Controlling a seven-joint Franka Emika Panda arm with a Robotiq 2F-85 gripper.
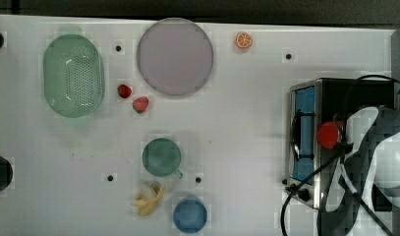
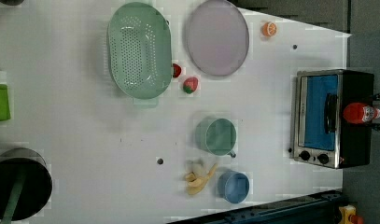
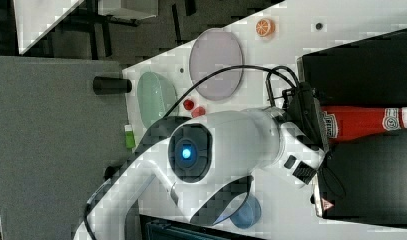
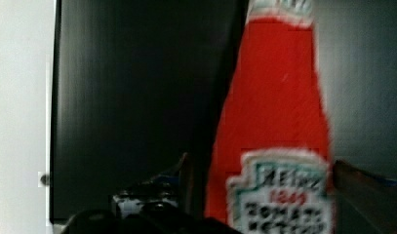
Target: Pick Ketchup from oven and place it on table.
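Wrist view: fingers (image 4: 257,168) spread wide on either side of the ketchup lying on its side, gripping nothing, on the black top of the oven (image 4: 137,97); an off-centre closure could push the bottle off toward the tabletop (image 1: 237,123)

The ketchup (image 3: 363,122) is a red plastic bottle with a white cap and a white label with red and dark letters. It lies on its side on the black top of the oven (image 2: 355,140), touching it. In the right view its cap points to the right view's right. In the left view the ketchup (image 2: 360,113) sits to the right of the door handle.

The oven is a box with a black top, a silver front, a blue glass door and black knobs. Its door is closed. It stands on the white table (image 1: 237,128), at the top view's right edge.
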